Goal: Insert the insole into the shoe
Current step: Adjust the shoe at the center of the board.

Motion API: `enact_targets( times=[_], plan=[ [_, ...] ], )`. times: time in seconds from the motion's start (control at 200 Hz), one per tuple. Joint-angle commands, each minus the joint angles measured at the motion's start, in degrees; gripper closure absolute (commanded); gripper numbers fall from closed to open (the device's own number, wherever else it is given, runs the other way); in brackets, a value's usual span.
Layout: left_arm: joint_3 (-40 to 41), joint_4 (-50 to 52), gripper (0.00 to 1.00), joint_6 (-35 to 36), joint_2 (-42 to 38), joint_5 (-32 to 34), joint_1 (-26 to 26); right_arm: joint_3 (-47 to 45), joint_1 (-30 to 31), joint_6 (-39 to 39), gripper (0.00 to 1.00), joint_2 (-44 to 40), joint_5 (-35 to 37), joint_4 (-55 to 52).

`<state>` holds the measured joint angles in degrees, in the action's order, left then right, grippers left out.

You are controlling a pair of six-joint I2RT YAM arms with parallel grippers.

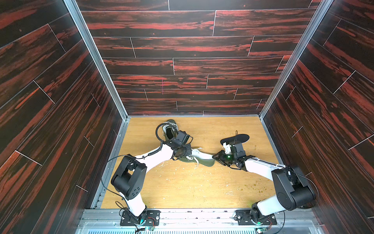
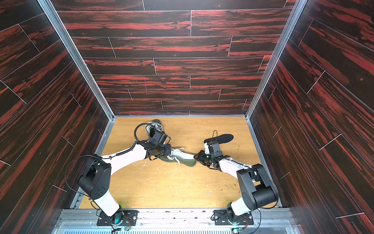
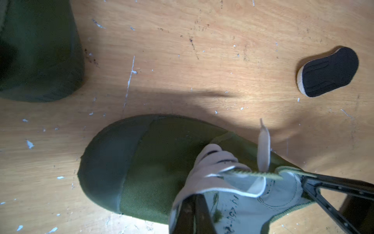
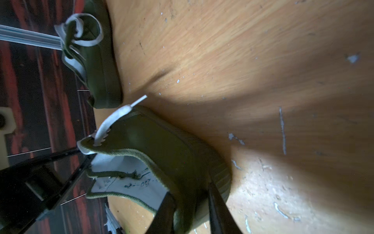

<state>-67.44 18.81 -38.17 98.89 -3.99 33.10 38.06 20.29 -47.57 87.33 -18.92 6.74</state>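
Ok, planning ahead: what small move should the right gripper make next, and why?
Probably close on the shoe: the right gripper straddles its heel wall, the left gripper pinches its upper, and the insole lies untouched.

The desk [image 1: 182, 182] is brightly lit in both top views; the dark walls [image 1: 40, 101] at 9 and 3 o'clock are stretched. In the wrist views, soft shadows are cast, and the shoe [image 4: 172, 145] is blurred.

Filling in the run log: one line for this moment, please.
left gripper: shut on shoe collar | right gripper: straddling heel | insole: on table, apart, not yet inserted
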Motion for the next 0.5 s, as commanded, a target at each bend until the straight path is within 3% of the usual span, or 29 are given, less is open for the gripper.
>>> enact_targets(
  times=[0.0, 0.311, 0.491],
  plan=[
    [-2.1, 2.3, 1.00, 0.3, -0.8, 0.5, -1.1, -0.4, -1.6, -0.6, 0.70, -1.7, 0.4, -0.7],
    [-4.2, 3.6, 1.00, 1.3, 0.3, -1.3, -0.1, 15.6, -1.7, 13.8, 0.54, -2.4, 3.6, -21.8],
    [-4.7, 4.4, 0.95, 1.3, -0.1, -1.5, 0.2, 25.0, -2.1, 21.9, 0.54, 2.7, 17.4, -29.4]
  ],
)
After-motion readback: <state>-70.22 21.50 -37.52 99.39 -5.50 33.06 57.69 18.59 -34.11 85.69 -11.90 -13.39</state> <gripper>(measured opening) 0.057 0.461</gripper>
